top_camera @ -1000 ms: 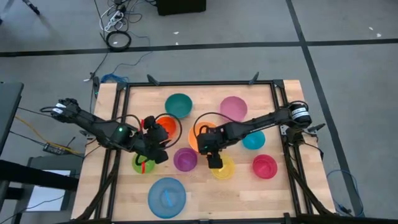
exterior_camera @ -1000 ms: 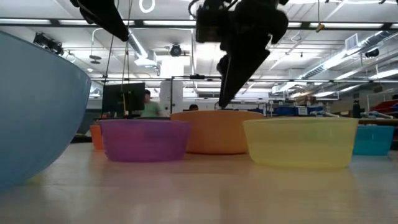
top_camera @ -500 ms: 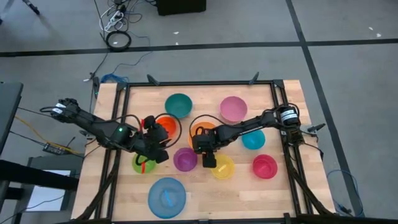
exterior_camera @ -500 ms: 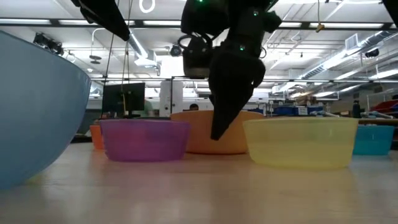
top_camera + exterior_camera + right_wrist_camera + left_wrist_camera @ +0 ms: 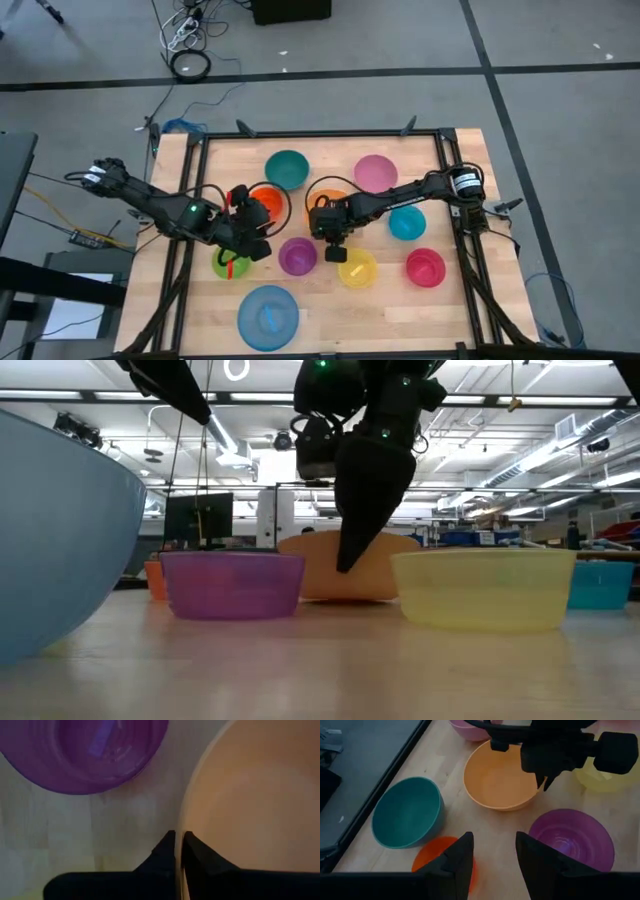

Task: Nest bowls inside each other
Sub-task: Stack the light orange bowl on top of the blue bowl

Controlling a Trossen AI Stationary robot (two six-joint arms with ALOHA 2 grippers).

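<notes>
My right gripper (image 5: 179, 840) is shut on the orange bowl (image 5: 322, 207), at mid-table between the purple bowl (image 5: 298, 256) and the yellow bowl (image 5: 358, 268). In the low view its fingers (image 5: 346, 563) point down in front of the orange bowl (image 5: 385, 570). My left gripper (image 5: 492, 855) hangs open above the red-orange bowl (image 5: 268, 203), touching nothing. The teal (image 5: 287, 168), pink (image 5: 375, 173), cyan (image 5: 407, 224), green (image 5: 228, 264), magenta-red (image 5: 425, 267) and light blue (image 5: 268, 316) bowls rest on their bases. My right gripper pinches the orange bowl's rim (image 5: 183, 820) on the side toward the table's near edge, one finger inside the bowl and one outside. The fingers come steeply from above, pointing down. The bowl sits slightly tilted, its base still low at the table.
A black frame (image 5: 320, 134) runs around the wooden table top. The big light blue bowl (image 5: 60, 530) fills the left of the low view. Bare wood (image 5: 330, 310) lies along the near edge, between the light blue bowl and the table's right side.
My right gripper has come down and gone a little toward the table's left edge, onto the orange bowl's near rim, and has shut there. The orange bowl now stands slightly tipped. My left arm has kept still.
</notes>
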